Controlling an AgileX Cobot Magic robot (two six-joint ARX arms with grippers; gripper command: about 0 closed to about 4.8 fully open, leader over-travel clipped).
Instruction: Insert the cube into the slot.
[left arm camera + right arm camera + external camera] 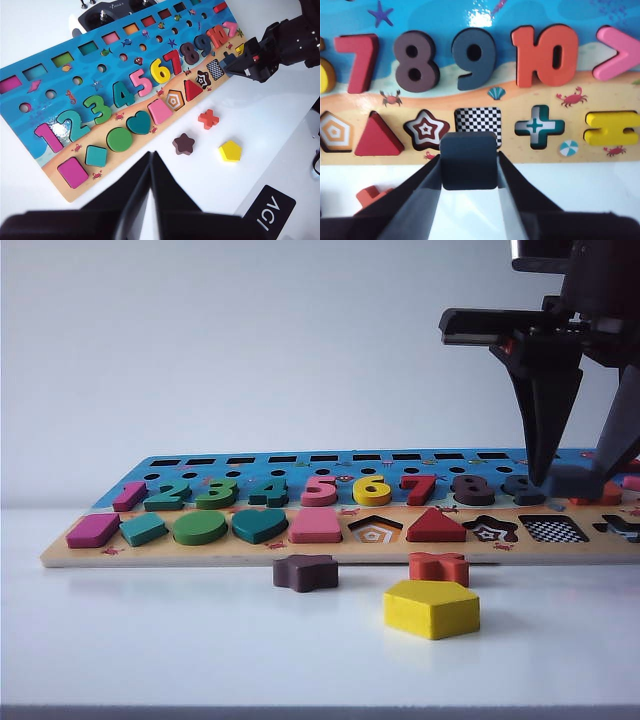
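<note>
Cube (469, 161) is sitting clamped in right hand (469, 165), hanging just above slot (479, 120) at right of exterior frame. Left hand (150, 165), fingers together, is hovering over worktop (260, 130) near puzzle board (45, 115).

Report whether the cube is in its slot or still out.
Out. The right gripper holds the cube just short of the slot, whose checkerboard floor shows bare.
</note>
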